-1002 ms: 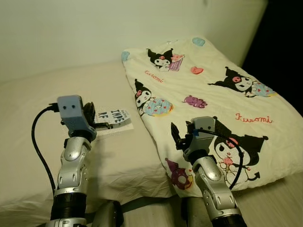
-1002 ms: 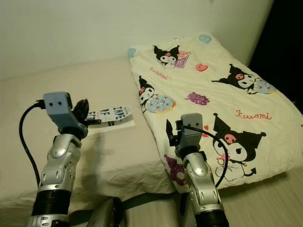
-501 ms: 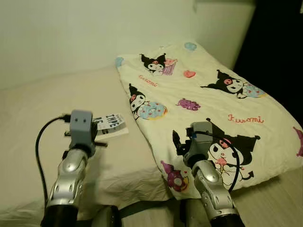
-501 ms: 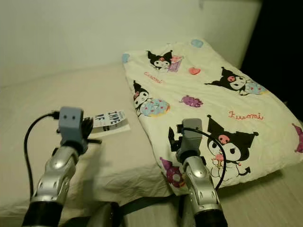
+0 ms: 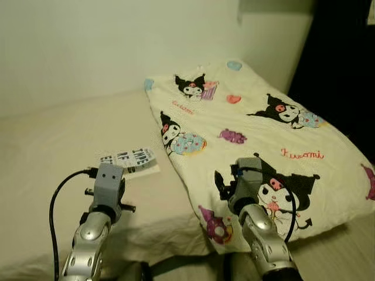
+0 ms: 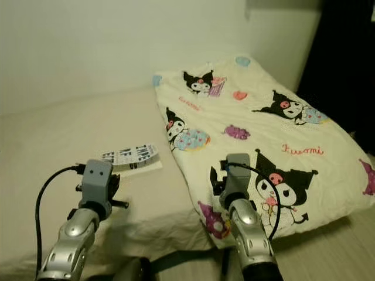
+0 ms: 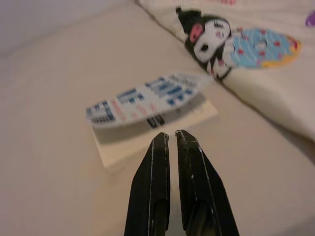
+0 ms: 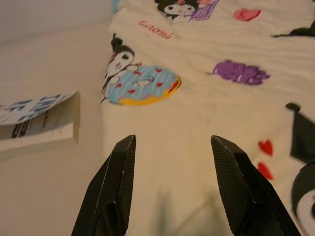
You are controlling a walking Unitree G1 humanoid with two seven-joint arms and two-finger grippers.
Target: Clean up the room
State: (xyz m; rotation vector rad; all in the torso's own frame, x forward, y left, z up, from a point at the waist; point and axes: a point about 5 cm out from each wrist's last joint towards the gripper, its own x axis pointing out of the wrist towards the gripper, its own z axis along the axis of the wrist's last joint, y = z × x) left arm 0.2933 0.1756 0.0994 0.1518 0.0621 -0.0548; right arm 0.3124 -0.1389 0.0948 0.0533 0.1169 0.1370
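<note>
Left eye view, beige bed (image 5: 41,146) against a pale wall, cream cartoon-print quilt (image 5: 258,134) on its right half, white printed paperback book (image 5: 130,161) lying beside it, left gripper (image 7: 170,139) clenched and empty, now drawn back from the book, right gripper (image 8: 172,147) released above the quilt.

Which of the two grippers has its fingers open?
The right gripper, over the cartoon blanket, has its fingers spread wide. The left gripper's are shut, pointing at the book.
</note>
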